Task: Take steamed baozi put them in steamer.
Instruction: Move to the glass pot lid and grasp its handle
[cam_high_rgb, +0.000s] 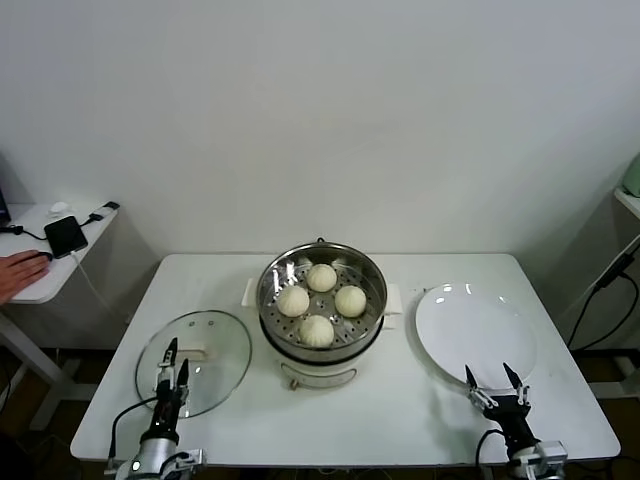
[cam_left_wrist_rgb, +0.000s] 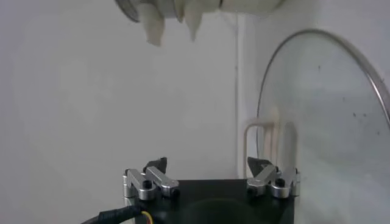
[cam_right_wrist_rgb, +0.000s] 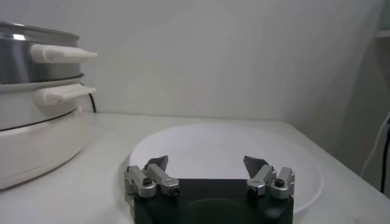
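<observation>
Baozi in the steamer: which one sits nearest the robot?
The front baozi, at the near rim of the steamer; the other three sit farther back.

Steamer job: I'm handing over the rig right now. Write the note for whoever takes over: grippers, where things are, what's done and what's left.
Left gripper: open, holding nothing, low over the glass lid.
Right gripper: open, holding nothing, at the near edge of the white plate.
Steamer: centre of the table, uncovered; the lid lies flat to its left.
Baozi: all four sit on the perforated tray, far, left, right and near.
Done: the plate is bare and every bun is in the steamer.
Left: no buns to move; the lid is off.
</observation>
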